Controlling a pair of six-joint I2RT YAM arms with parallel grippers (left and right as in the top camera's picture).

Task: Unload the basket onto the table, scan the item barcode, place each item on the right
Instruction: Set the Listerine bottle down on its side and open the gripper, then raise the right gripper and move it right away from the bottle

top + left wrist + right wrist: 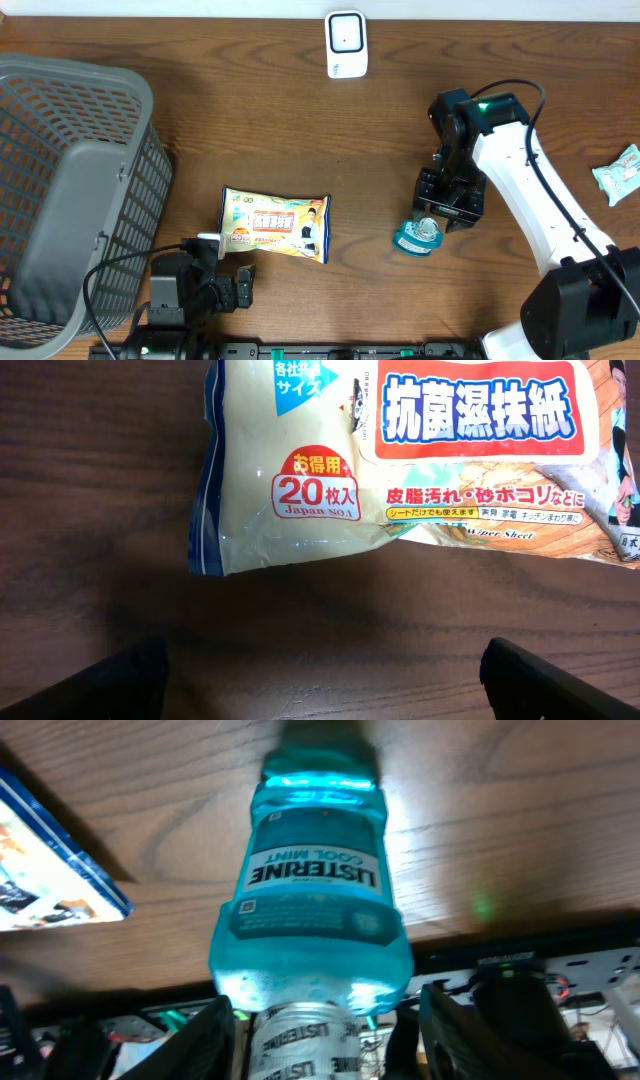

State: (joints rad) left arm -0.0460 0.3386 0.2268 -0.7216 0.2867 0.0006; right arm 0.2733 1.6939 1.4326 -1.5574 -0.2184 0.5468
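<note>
**Mouthwash bottle stands between the right fingers; left gripper gapes at the wipes**

From overhead, the bottle (pixel 417 237) is only a teal disc with a pale cap, upright on the wooden table (pixel 300 130). It sits right of the wipes packet (pixel 277 224) and well below the white device (pixel 346 44) at the far edge.

The right wrist camera adds what that view hides. The bottle is clear, glossy teal plastic with rounded shoulders. It carries a label reading LISTERINE COOL MINT and a small square code at the label's corner. The right gripper (pixel 330 1025) has 1 dark finger on each side of the cap end. They are opening and do not press the bottle but merely flank it.

The left wrist camera shows the packet's crinkled, shiny film with a blue sealed edge. It has a red banner of Japanese text and a red badge marked 20. The left gripper (pixel 320 685) is spread wide and empty, its 2 black tips just short of the packet.

Only the overhead view takes in 2 more things:
- The grey plastic lattice basket (pixel 80 70) on the left.
- A small pale packet (pixel 622 172) at the right edge.
</note>
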